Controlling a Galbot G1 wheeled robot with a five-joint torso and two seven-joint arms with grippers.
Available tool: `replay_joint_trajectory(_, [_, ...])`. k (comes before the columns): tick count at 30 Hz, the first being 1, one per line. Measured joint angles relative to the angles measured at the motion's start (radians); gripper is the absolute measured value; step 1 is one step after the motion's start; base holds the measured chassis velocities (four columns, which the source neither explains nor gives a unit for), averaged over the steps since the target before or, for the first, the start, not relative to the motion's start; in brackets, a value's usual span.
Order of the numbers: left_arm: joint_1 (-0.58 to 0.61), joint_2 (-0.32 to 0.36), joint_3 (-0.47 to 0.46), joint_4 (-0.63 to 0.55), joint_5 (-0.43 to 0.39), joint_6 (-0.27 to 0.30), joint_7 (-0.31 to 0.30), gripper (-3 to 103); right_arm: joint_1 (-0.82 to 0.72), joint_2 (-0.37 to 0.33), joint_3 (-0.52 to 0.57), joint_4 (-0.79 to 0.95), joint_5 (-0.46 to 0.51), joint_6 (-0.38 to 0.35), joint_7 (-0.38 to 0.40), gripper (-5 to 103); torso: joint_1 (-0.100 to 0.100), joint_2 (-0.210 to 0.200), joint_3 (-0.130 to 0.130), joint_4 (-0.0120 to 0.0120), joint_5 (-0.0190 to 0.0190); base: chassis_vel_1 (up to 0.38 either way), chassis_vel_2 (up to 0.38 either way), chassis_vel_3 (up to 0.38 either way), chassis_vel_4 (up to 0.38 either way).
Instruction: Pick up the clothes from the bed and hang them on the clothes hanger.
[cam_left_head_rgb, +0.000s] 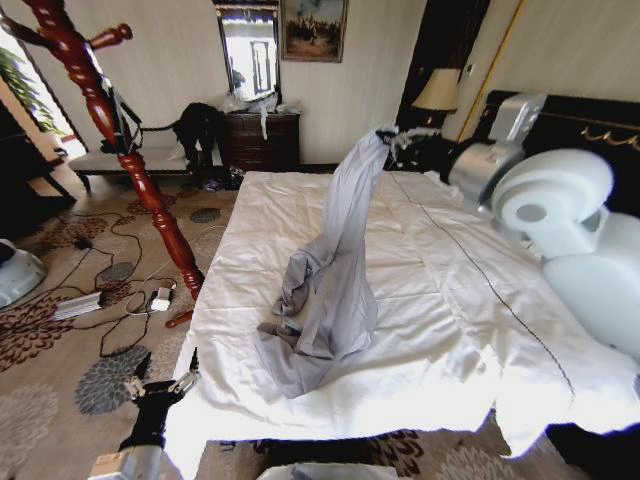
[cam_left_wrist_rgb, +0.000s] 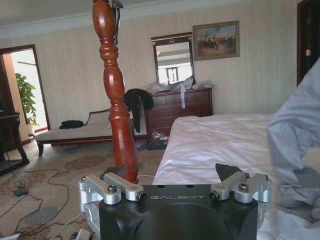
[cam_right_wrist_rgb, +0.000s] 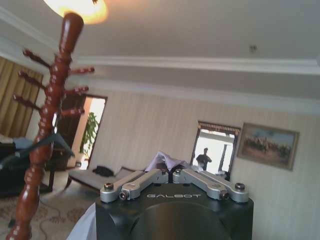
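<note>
Jacket (cam_left_head_rgb: 330, 280) drapes mid-frame on the bed (cam_left_head_rgb: 440, 300), its lower folds (grey, bunched) nearest. Left gripper (cam_left_head_rgb: 160, 385), bottom left, hangs spread wide. Farther up, right gripper (cam_left_head_rgb: 392, 138) pinches the jacket's top, near the lamp.

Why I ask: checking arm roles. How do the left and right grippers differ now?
The right gripper is raised over the bed, fingers shut on the grey jacket; the left gripper sits low off the bed's near corner, fingers open and empty. Both are black with silver fingers.
</note>
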Motion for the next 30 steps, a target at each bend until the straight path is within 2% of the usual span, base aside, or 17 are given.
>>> replay_joint_trajectory(2, [0.001,-0.001,-0.001,-0.001,-0.005,-0.002,0.0,100,0.135,0.024,-0.053,-0.06,0.051,0.018,-0.012,0,0.0,0.0,0.0,-0.0001,-0.0001,0.0,0.0,0.0,0.0])
replay_joint_trajectory(3, [0.001,-0.001,-0.001,-0.001,-0.005,-0.002,0.0,100,0.135,0.024,-0.053,-0.06,0.051,0.018,-0.012,0,0.0,0.0,0.0,-0.0001,-0.0001,0.0,0.0,0.0,0.0])
replay_joint_trajectory(7, [0.001,0.0,-0.005,-0.001,-0.014,-0.003,0.0,100,0.35,0.1,-0.13,-0.178,0.155,0.04,-0.023,0,0.0,0.0,0.0,0.0005,-0.0003,0.0,0.0,0.0,0.0])
replay_joint_trajectory(8, [0.001,0.0,-0.005,-0.001,-0.014,-0.003,0.0,100,0.35,0.1,-0.13,-0.178,0.155,0.04,-0.023,0,0.0,0.0,0.0,0.0005,-0.0003,0.0,0.0,0.0,0.0])
replay_joint_trajectory(12, [0.002,-0.001,-0.014,-0.005,-0.018,-0.004,0.0,100,0.505,0.132,-0.194,-0.286,0.214,0.071,-0.085,0,0.0,0.0,0.0,-0.0001,0.0,0.0,0.0,0.0,0.0])
replay_joint_trajectory(17, [0.005,-0.006,-0.022,-0.01,-0.022,-0.004,0.0,100,0.605,0.147,-0.25,-0.369,0.255,0.097,-0.135,0,0.0,0.0,0.0,-0.0001,0.0004,0.0,0.0,0.0,0.0])
replay_joint_trajectory(21, [0.007,-0.014,-0.026,-0.016,-0.021,-0.001,0.001,100,0.76,0.203,-0.328,-0.494,0.319,0.123,-0.194,0,0.0,0.0,0.0,0.0001,-0.0003,0.0,0.0,0.0,0.0])
replay_joint_trajectory(25, [0.008,-0.019,-0.026,-0.021,-0.017,0.002,0.001,100,0.825,0.241,-0.348,-0.551,0.365,0.123,-0.225,0,0.0,0.0,0.0,0.0002,-0.0004,0.0,0.0,0.0,0.0])
replay_joint_trajectory(30, [0.014,-0.037,-0.024,-0.029,-0.002,0.005,0.0,100,0.875,0.27,-0.326,-0.574,0.491,0.102,-0.286,0,0.0,0.0,0.0,0.0,-0.0001,0.0,0.0,0.0,0.0])
